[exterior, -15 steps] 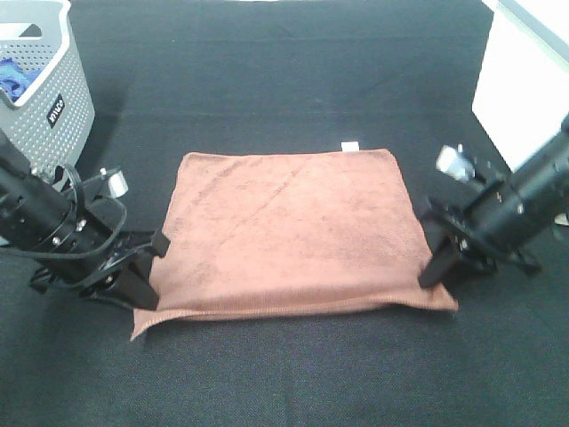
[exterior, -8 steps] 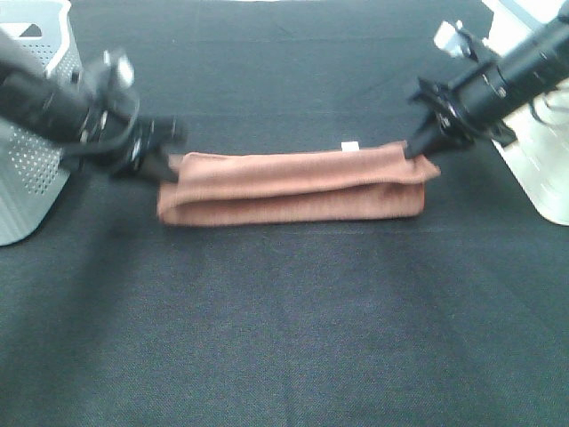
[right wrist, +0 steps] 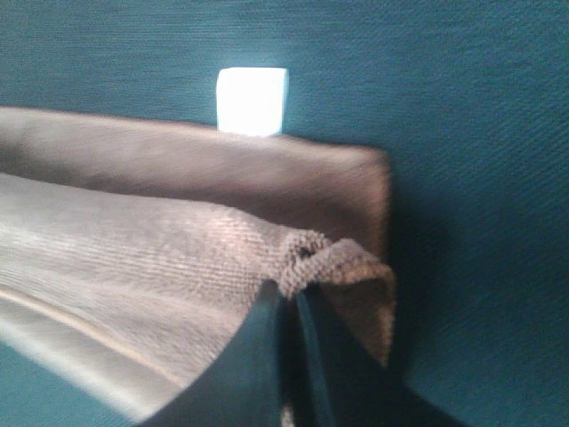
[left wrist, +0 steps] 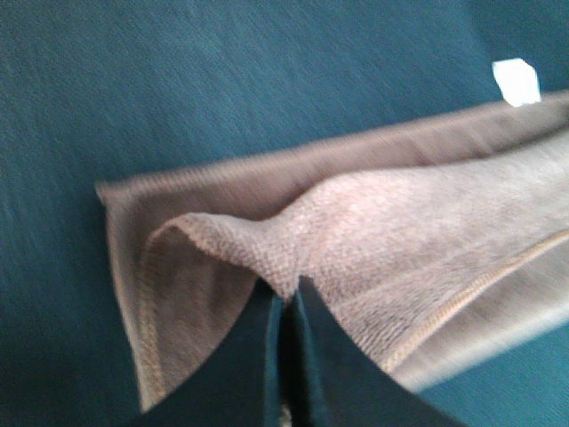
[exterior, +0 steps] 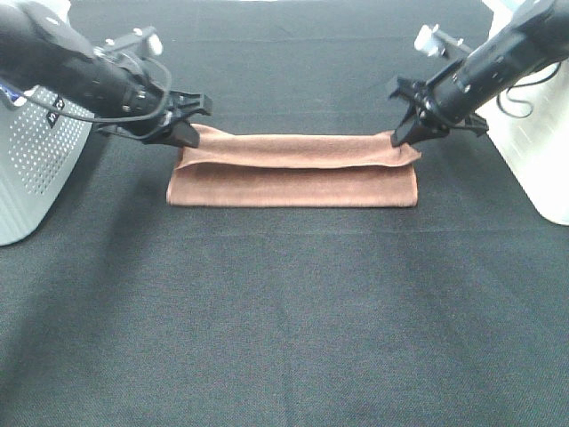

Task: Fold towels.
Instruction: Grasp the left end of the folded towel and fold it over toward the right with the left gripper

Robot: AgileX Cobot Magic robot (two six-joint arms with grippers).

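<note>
i am finding the towel (exterior: 293,173) lying on the black table cover (exterior: 284,320), stretched as a long band between my two grippers, its upper layer doubled over the lower one. i am judging it light, soft and limp: it is drooping between the held corners and bunching at each pinch, and the pile is looking grippy rather than slick. nothing about it is reading as fragile. i am judging the corners of the upper layer, by the stitched hem, the right places to hold, since a grip nearer the middle would let the ends flop

left gripper (left wrist: 284,307): the jaws are showing closed down to a sliver, pinching a raised fold of the upper layer at its corner. the lower layer is lying flat just beyond the tips, not caught as far as i can tell

right gripper (right wrist: 289,307): the jaws are likewise nearly together, nipping the opposite corner, which is curling over beside the tips. the white tag (right wrist: 252,100) is sitting just beyond this gripper on the far hem, apart from the jaws

the grey basket (exterior: 36,169) is standing behind the left arm, apart from the towel
</note>
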